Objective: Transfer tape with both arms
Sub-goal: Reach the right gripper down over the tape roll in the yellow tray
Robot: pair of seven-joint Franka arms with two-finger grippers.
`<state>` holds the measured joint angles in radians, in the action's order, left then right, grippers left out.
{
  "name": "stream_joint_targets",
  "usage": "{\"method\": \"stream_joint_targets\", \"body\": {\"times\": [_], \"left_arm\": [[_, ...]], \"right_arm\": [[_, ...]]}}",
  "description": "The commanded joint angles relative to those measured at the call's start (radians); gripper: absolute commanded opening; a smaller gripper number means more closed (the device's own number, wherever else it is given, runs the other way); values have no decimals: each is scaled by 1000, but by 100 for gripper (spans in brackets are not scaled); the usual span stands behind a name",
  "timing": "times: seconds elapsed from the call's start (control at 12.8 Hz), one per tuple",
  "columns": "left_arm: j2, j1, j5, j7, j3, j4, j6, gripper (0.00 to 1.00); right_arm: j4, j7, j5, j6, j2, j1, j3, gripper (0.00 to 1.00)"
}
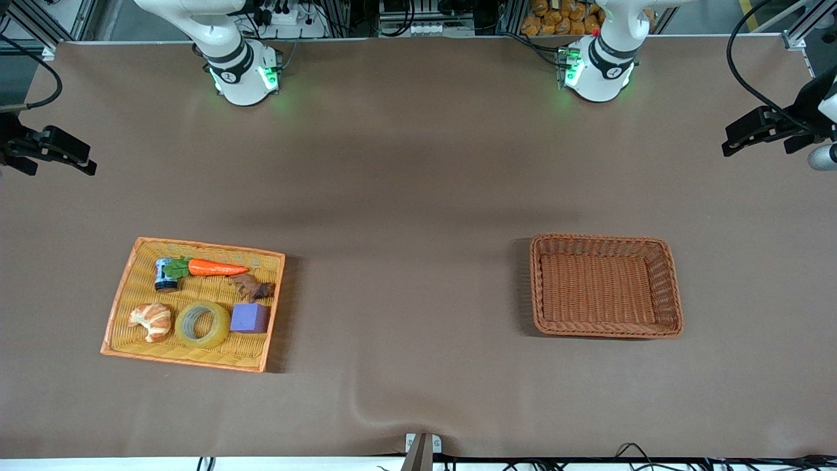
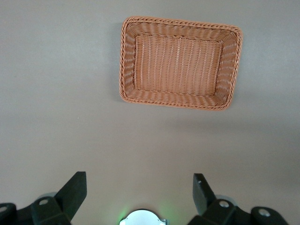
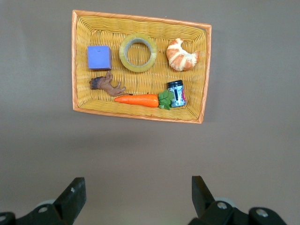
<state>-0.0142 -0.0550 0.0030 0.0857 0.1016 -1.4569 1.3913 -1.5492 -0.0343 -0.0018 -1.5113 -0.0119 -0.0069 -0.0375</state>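
The tape [image 1: 202,324] lies flat in the yellow tray [image 1: 124,297] with the orange rim, in the lower left of the front view, toward the right arm's end of the table [image 1: 405,229]. It sits between the croissant [image 1: 152,320] and the purple cube [image 1: 249,318], close to both, in the row of the tray nearer the front camera. In the farther row lie a small dark can [image 1: 165,275], a carrot [image 1: 212,267] with green leaves touching the can, and a brown animal figure [image 1: 252,286] just above the cube.

In the right wrist view the tape [image 3: 138,52] shows in the upper middle of the frame, well apart from the right gripper [image 3: 136,199], whose fingers [image 3: 72,199] stand spread wide at the bottom edge with bare table between them and the tray [image 3: 140,115]. In the front view this gripper [image 1: 62,157] hangs at the left edge, over the table's end, waiting.

The brown wicker basket [image 1: 667,288] stands in the lower right of the front view, toward the left arm's end, holding nothing. The left gripper [image 1: 752,134] hangs at the right edge of that view, also waiting. In the left wrist view its fingers [image 2: 75,192] are spread wide at the bottom, the left gripper [image 2: 139,194] well apart from the basket [image 2: 180,101] in the upper half.
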Motion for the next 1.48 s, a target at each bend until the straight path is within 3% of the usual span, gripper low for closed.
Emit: {"method": "stream_joint_targets", "body": {"times": [0.0,0.54,0.93,1.4], "left_arm": [[10,-5,5,-4,3,-10,3,100],[5,-5,5,-11,-2,-8,3,100],[-4,-5,-5,-18,-2,-8,3,100],[-7,-6,-38,-18,-5,-8,8,100]], "right_arm": [[1,17,13,0,-13,15,-12,100],[-6,16,13,5,-10,13,-10,100],[-84,4,13,0,10,15,-12,100],[-92,17,14,-216,243,-25,-12,100]]}}
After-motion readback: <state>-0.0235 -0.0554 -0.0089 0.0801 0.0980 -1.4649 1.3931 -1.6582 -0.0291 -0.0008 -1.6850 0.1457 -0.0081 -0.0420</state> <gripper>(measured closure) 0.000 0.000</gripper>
